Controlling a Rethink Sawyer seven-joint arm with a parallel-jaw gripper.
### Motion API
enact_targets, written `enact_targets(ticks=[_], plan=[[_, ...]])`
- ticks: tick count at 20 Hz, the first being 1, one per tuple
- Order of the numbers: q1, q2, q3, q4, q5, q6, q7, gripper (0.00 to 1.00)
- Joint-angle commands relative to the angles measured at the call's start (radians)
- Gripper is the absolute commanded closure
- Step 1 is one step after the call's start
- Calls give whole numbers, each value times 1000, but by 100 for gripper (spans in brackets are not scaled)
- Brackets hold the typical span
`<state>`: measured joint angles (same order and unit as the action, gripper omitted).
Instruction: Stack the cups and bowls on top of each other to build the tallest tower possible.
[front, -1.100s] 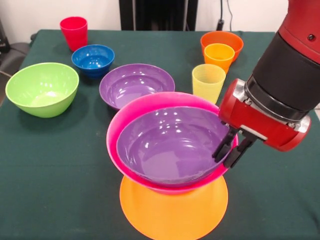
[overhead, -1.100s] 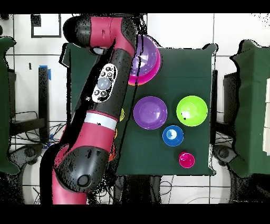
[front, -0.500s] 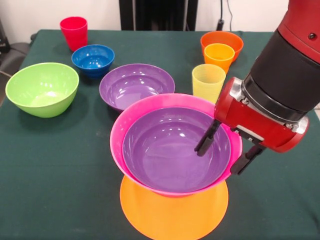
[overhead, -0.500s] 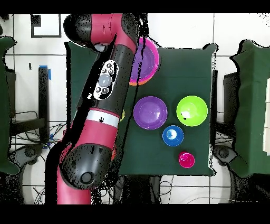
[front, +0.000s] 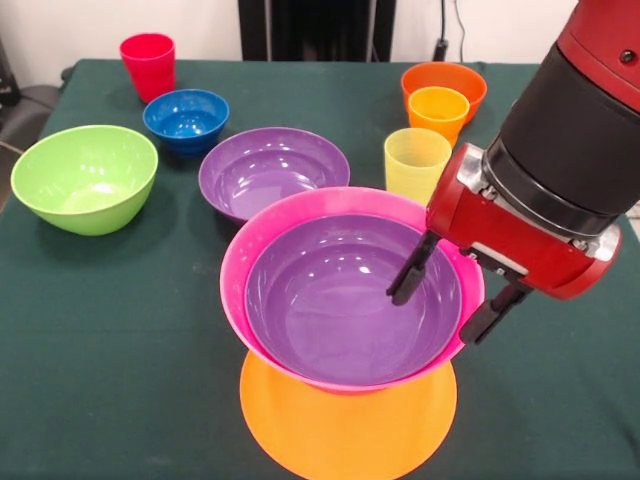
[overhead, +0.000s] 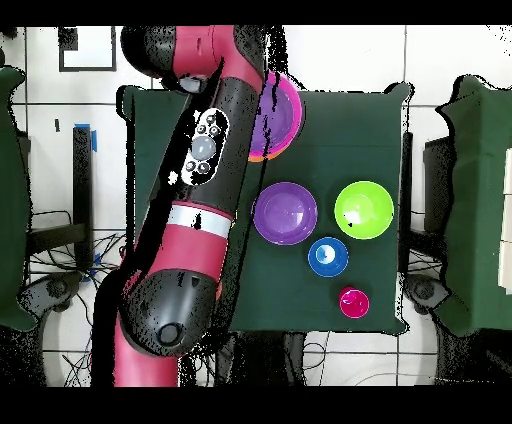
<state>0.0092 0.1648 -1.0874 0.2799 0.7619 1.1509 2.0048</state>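
The tower stands at the near middle: an upturned orange bowl (front: 348, 425) as base, a pink bowl (front: 300, 205) on it, and a purple bowl (front: 335, 300) nested in the pink one. My gripper (front: 447, 300) is open and straddles their right rim, one finger inside the purple bowl and the other outside the pink wall. Loose on the table are a second purple bowl (front: 268, 170), a lime green bowl (front: 85, 178), a blue bowl (front: 186, 118), a red cup (front: 148, 62) and a translucent yellow cup (front: 416, 165). An orange-yellow cup (front: 438, 112) sits in front of the red-orange bowl (front: 450, 78).
A dark green cloth covers the table (front: 110, 330). In the overhead view my arm (overhead: 205, 160) covers the table's left side and part of the pink bowl (overhead: 285, 115); the purple bowl (overhead: 285, 213), green bowl (overhead: 363, 210), blue bowl (overhead: 327, 256) and red cup (overhead: 352, 302) show beside it.
My gripper was shut on the rim of the nested purple and pink bowls and has opened. The two bowls settled level on the orange base, and the gripper rose slightly.
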Motion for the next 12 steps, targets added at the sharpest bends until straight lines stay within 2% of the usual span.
enact_targets(ticks=[1, 5, 8, 12], plan=[[25, -33, 70, 65, -16, 85, 153, 0], [95, -126, 159, 255, -75, 65, 92, 0], [142, -189, 219, 409, -98, 25, 53, 0], [177, -256, 279, 561, -111, -39, 16, 0]])
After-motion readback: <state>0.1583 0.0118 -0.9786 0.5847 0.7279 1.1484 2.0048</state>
